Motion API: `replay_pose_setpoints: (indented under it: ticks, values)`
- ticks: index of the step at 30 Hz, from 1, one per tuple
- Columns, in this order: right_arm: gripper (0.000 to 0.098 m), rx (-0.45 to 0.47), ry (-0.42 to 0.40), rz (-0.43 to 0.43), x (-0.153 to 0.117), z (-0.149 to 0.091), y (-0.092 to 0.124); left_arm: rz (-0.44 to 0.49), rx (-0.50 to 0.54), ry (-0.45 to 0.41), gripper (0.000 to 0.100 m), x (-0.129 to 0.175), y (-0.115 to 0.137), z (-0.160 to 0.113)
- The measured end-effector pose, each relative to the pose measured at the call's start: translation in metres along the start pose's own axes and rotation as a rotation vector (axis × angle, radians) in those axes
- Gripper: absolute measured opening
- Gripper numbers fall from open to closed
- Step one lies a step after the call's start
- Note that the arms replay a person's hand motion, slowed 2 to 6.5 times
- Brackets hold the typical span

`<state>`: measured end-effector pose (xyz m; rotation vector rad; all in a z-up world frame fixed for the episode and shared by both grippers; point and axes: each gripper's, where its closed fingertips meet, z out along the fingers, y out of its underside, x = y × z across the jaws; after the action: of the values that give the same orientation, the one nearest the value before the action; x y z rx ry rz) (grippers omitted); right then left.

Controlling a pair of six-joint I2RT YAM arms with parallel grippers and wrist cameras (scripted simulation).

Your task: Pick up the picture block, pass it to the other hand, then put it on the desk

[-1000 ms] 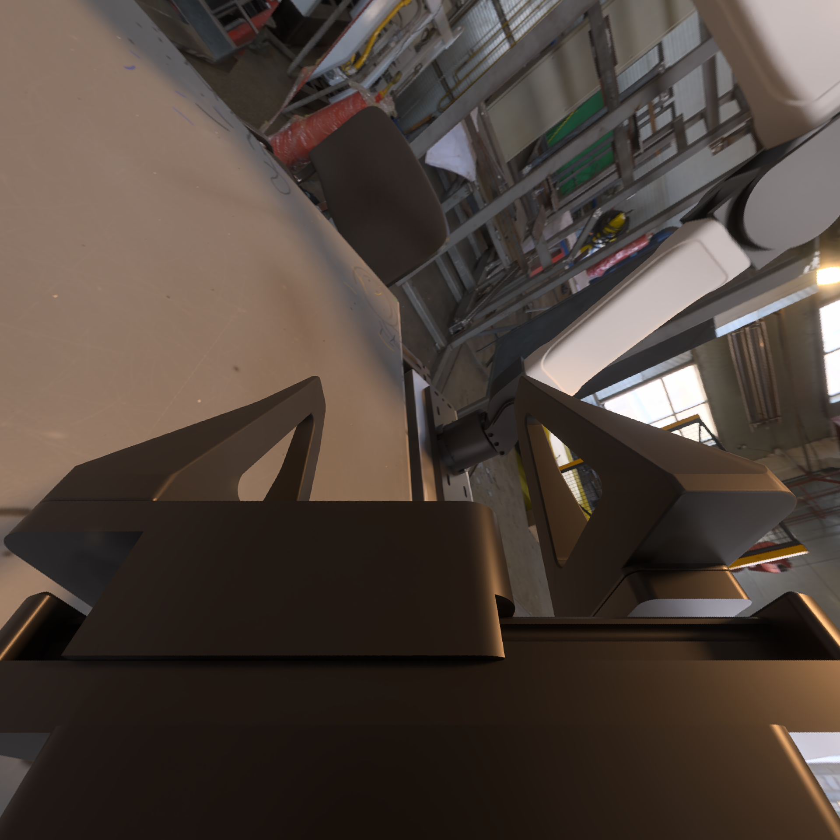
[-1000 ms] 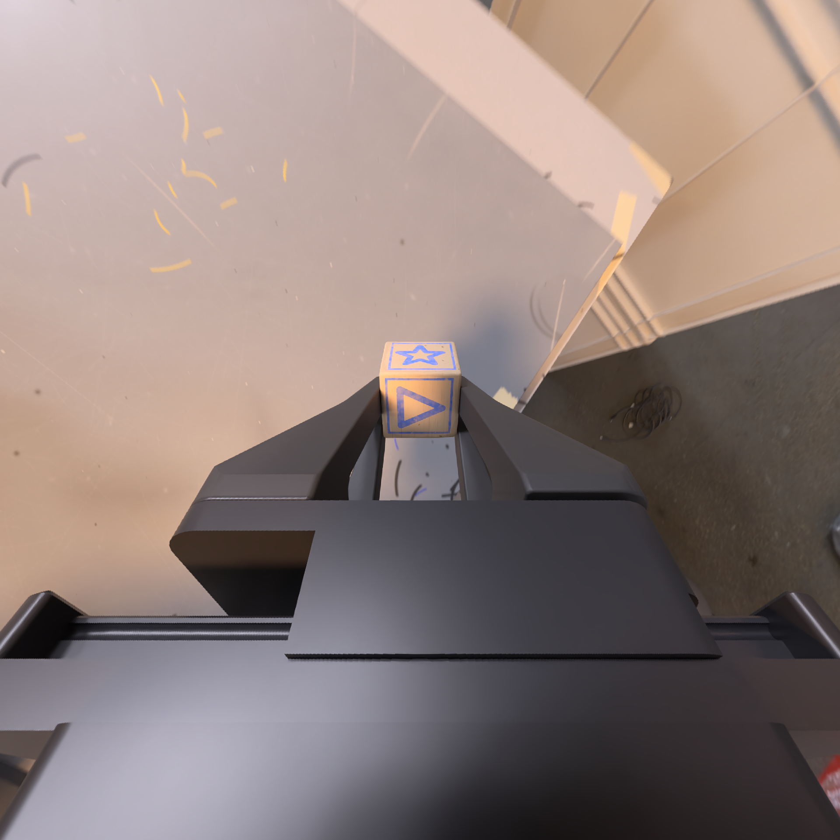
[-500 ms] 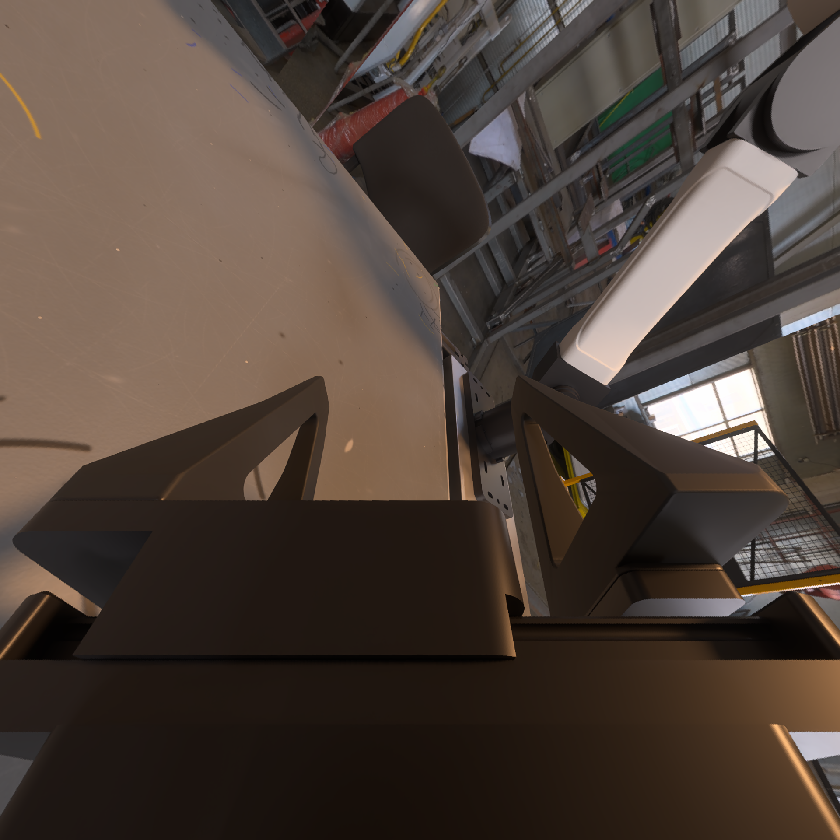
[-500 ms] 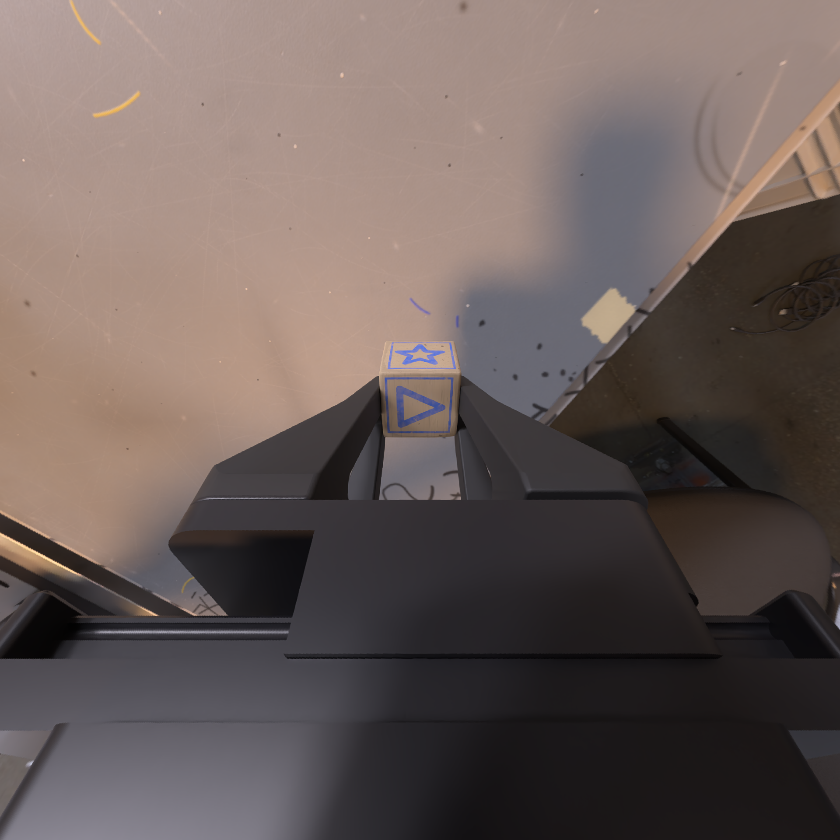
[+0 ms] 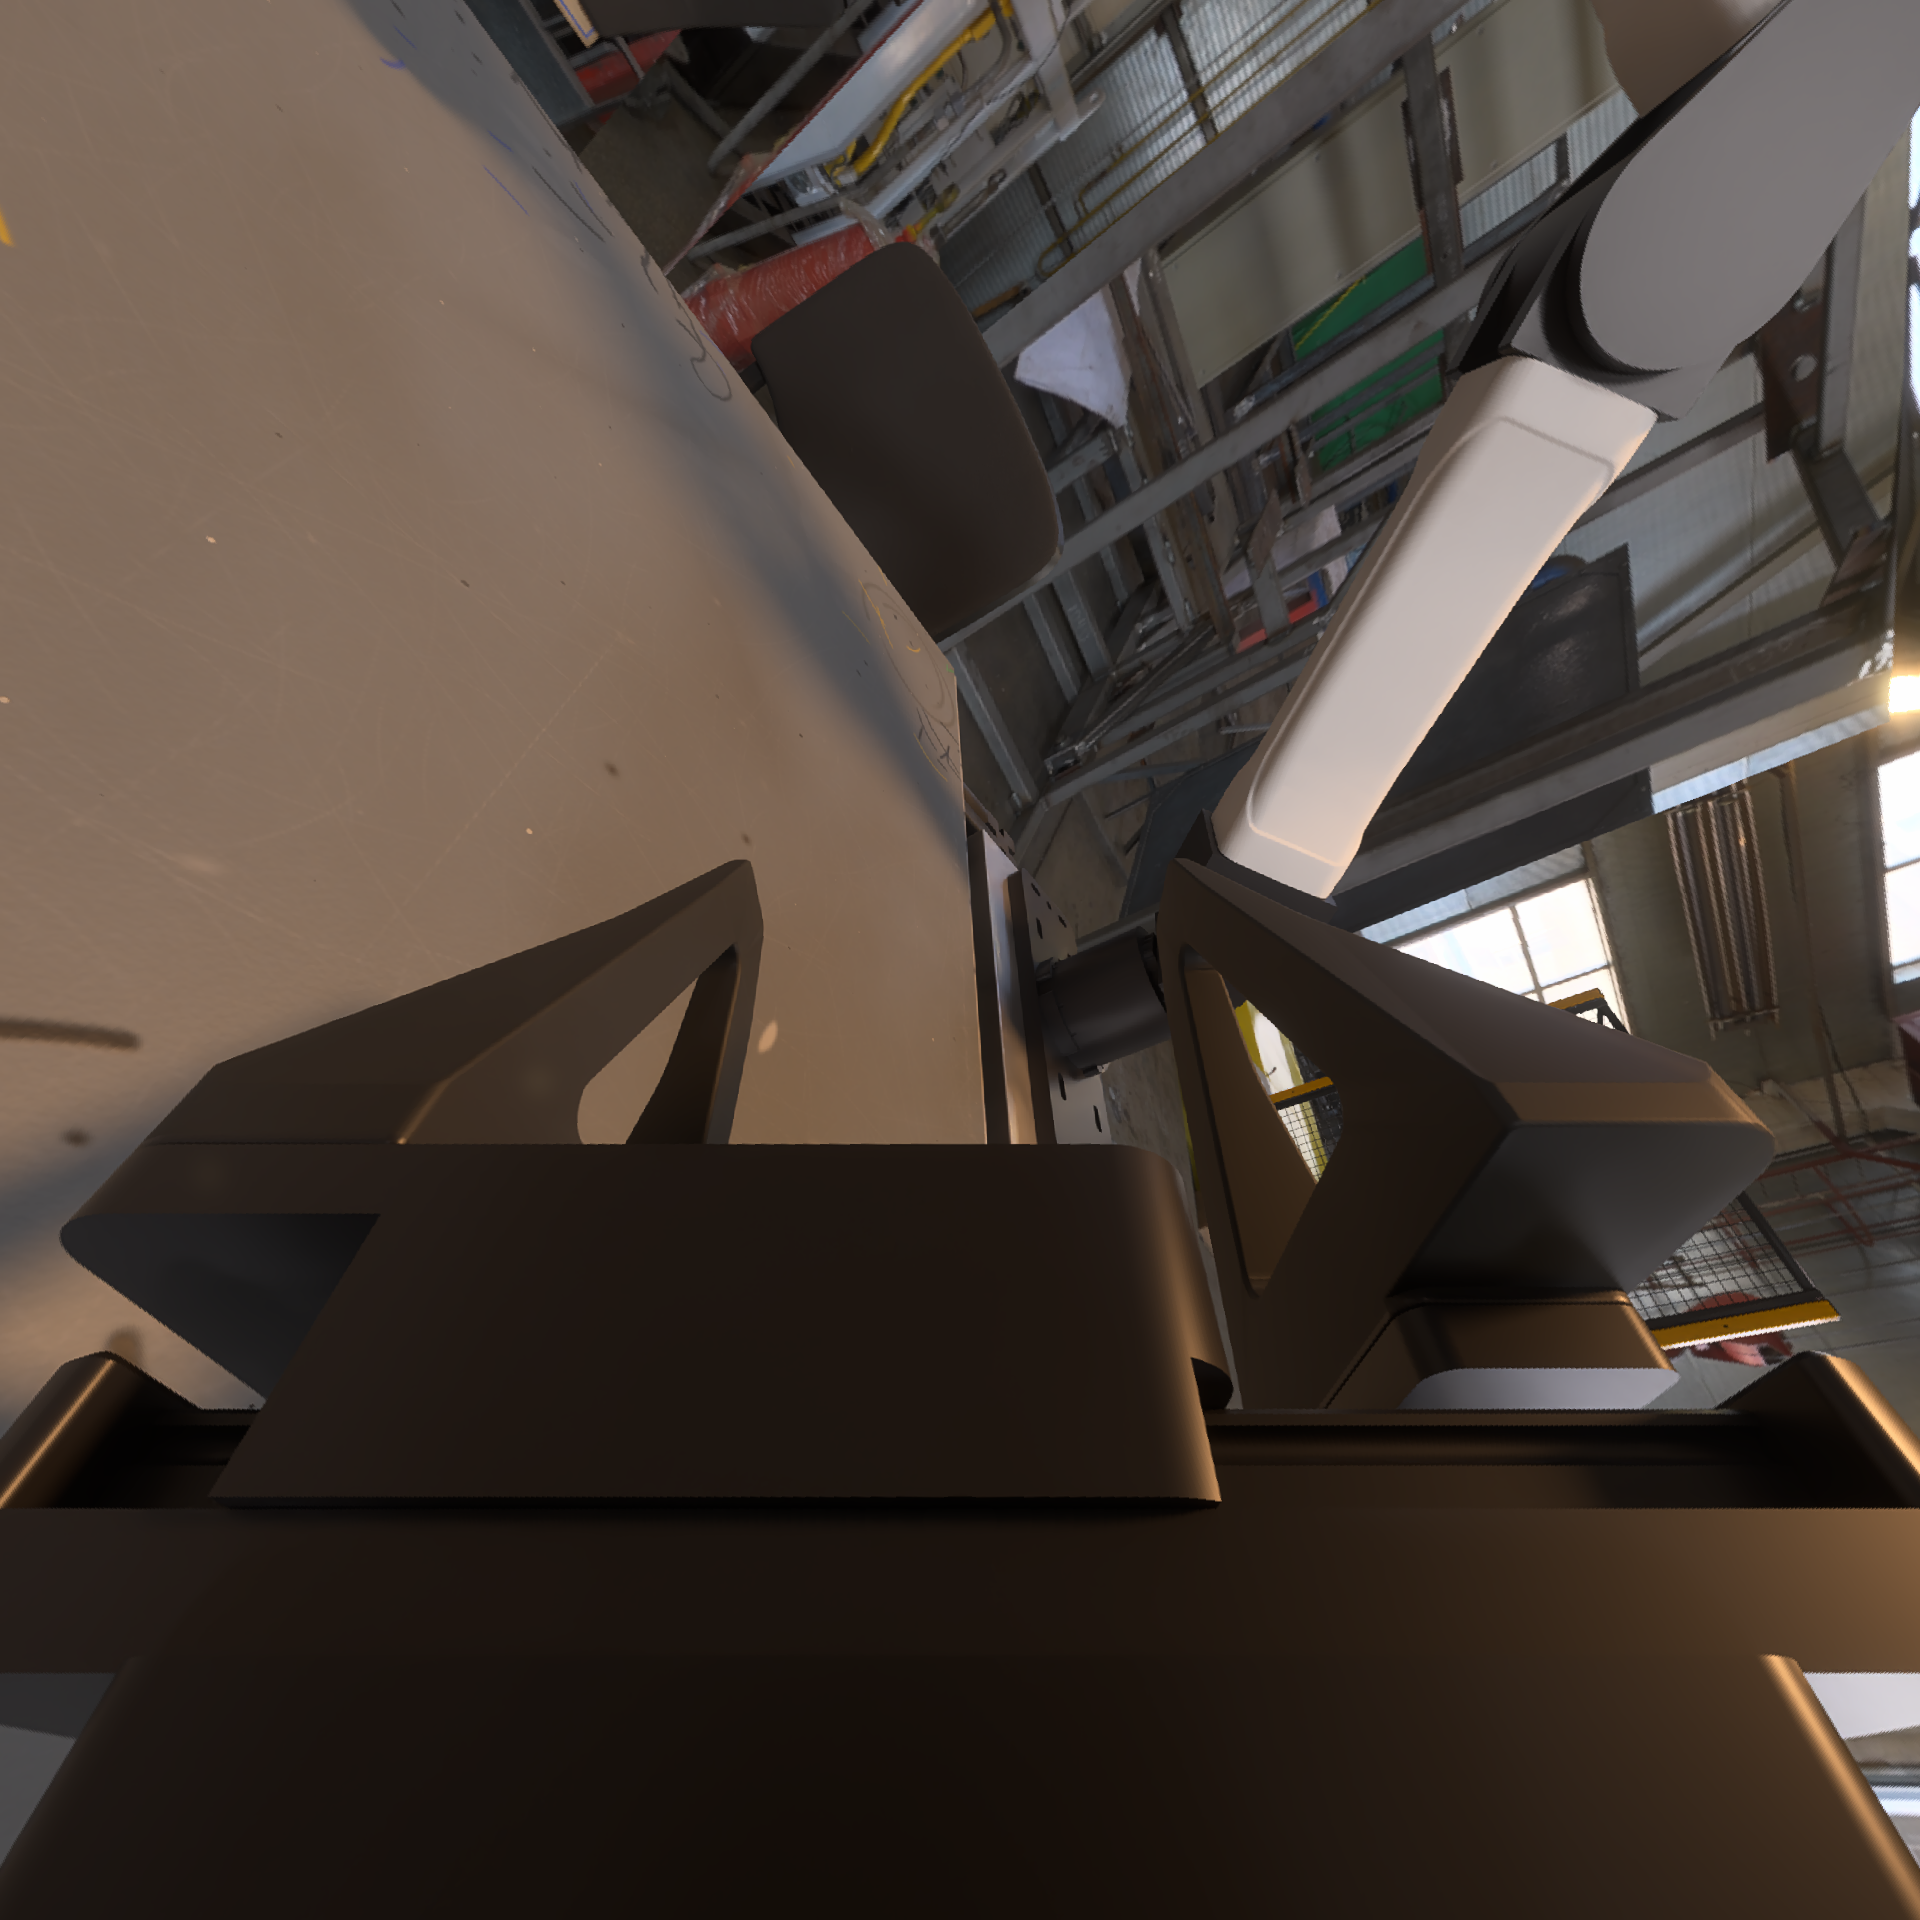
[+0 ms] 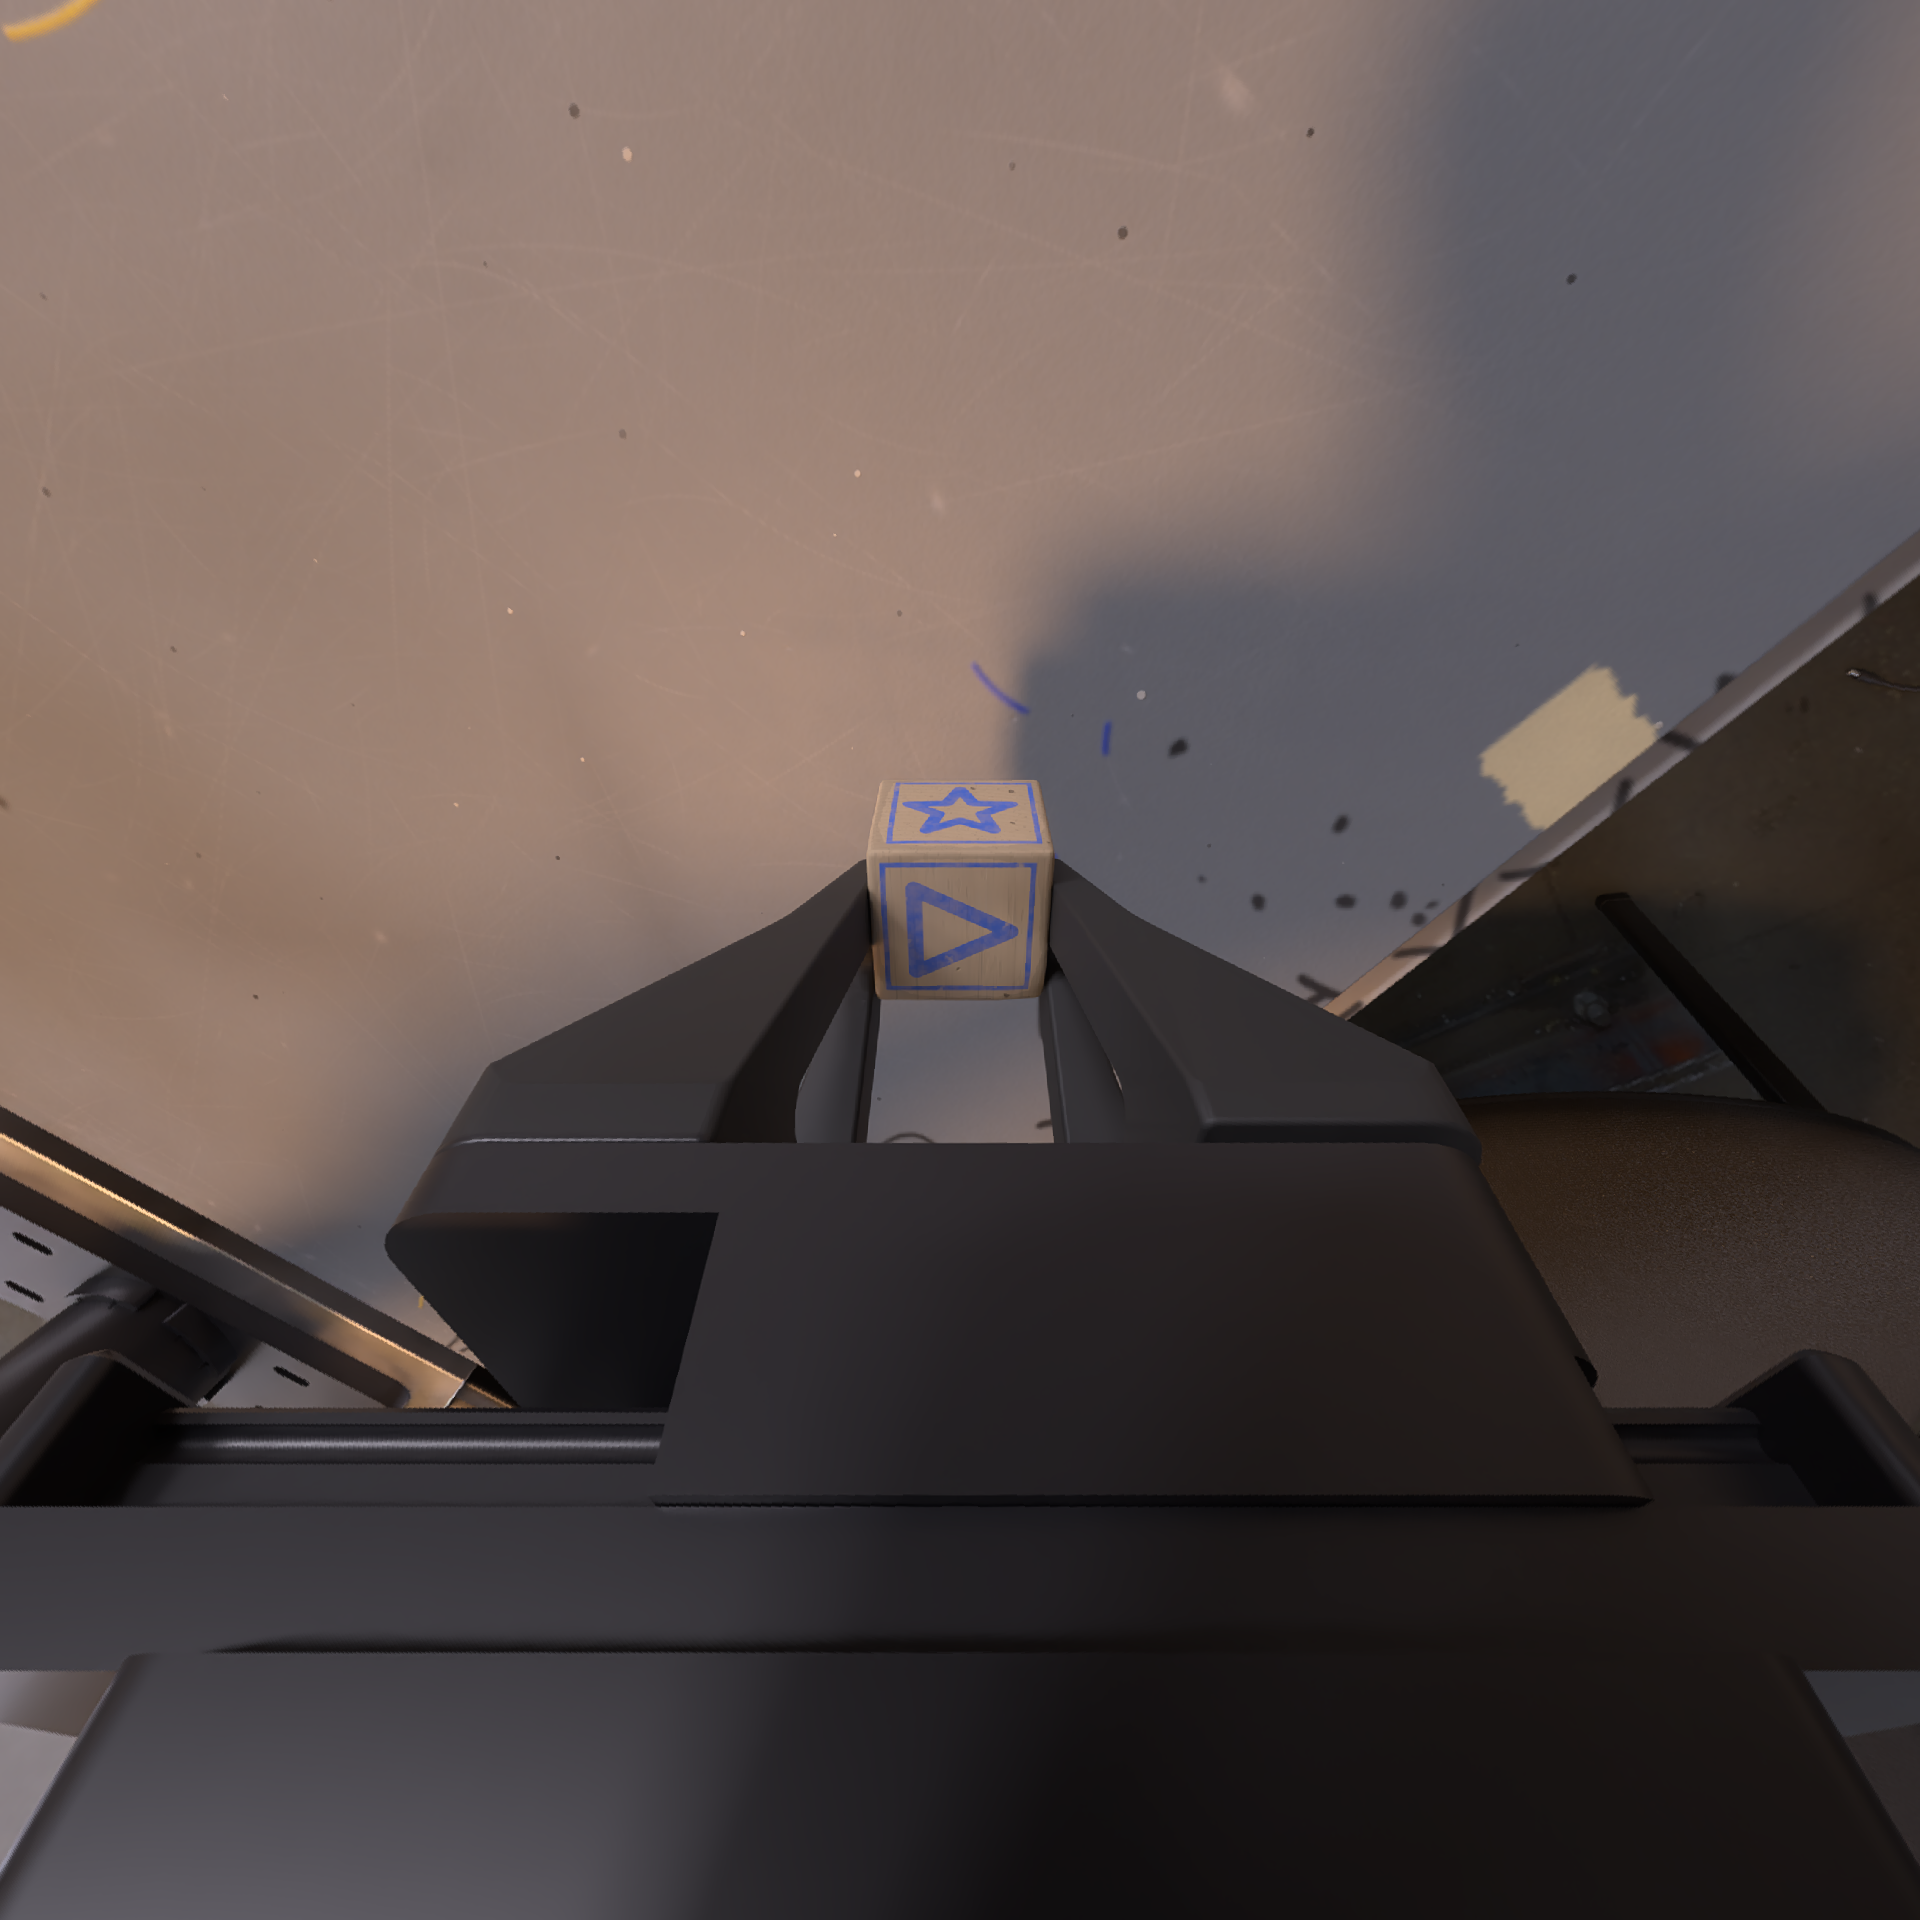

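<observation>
Wooden and marked with a blue star and triangle, the picture block (image 6: 958, 891) is clamped between the fingertips of the right gripper (image 6: 960, 935) and held clear above the scuffed beige desk (image 6: 520, 520). A piece of pale tape (image 6: 1564, 743) is seen near the desk's edge, and a dark chair seat (image 6: 1683, 1226) beyond it. The left gripper (image 5: 961, 997) is spread wide with nothing between its fingers. Past it, a dark chair back (image 5: 904, 447) and the other arm's white link (image 5: 1423, 644) are seen beside the desk edge.
</observation>
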<state>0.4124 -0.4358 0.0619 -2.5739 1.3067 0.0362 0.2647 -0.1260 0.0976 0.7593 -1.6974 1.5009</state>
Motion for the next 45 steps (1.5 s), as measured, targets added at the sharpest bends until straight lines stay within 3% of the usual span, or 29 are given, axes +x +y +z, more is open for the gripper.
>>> replay_pose_setpoints:
  ticks: [25, 45]
  values:
    - [0.0251, -0.120, -0.028, -0.044, 0.000, 0.032, -0.001, 0.040, -0.036, -0.036, 0.050, -0.003, 0.004, 0.003]
    - [0.0251, -0.166, -0.061, 0.009, 0.004, 0.043, 0.001, 0.025, -0.046, -0.016, 0.049, 0.000, 0.007, 0.006]
